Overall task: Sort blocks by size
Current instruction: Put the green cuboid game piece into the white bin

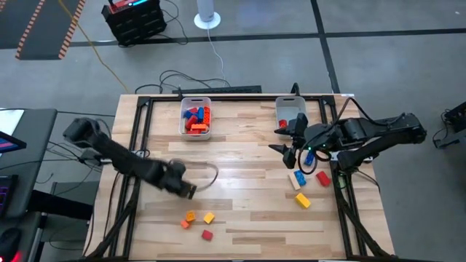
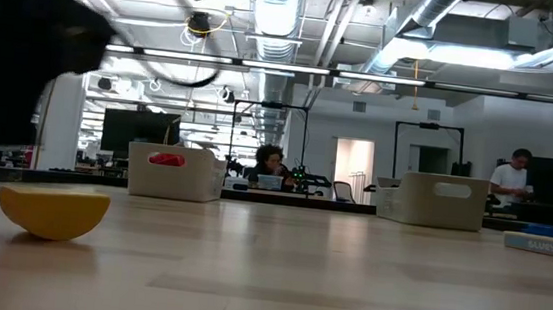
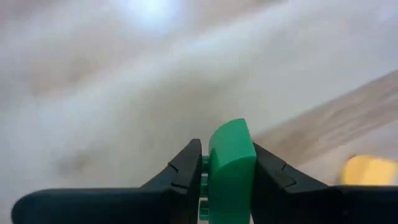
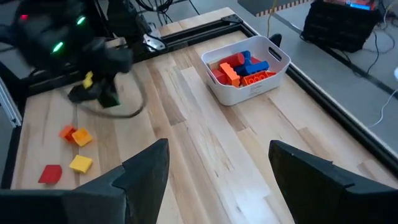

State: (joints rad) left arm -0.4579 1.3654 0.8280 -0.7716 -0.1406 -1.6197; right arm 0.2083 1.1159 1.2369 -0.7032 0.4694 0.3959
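Holding a green block (image 3: 231, 163) clenched between its two fingers, your left gripper (image 1: 188, 191) sits over the front-left part of the wooden surface (image 1: 240, 156), seen from above. Just in front of it, near the front edge, lie four loose blocks close together: two orange blocks (image 1: 190, 217), a yellow block (image 1: 209, 217) and a red block (image 1: 207, 234).

Moving right, toward the back of the surface, a white bin (image 1: 182, 116) holds a heap of red, orange and blue blocks. Further right, a second bin (image 1: 290, 106) stands at the back, with something red showing at its near end.

Your right gripper (image 1: 288, 148) hovers just in front of that second bin, released, its fingers spread wide and holding nothing. Beside it, toward the front right, sit more loose blocks: a tan and blue pair (image 1: 297, 178), another red block (image 1: 324, 177) and another yellow block (image 1: 303, 200).

What could go wrong: the left wrist view is streaked with motion, so the green block may slip if the arm swings fast. Dropping it from too high could bounce it out of a bin. Choosing the wrong bin would mix the sizes. Both arms reaching toward the middle could also collide.
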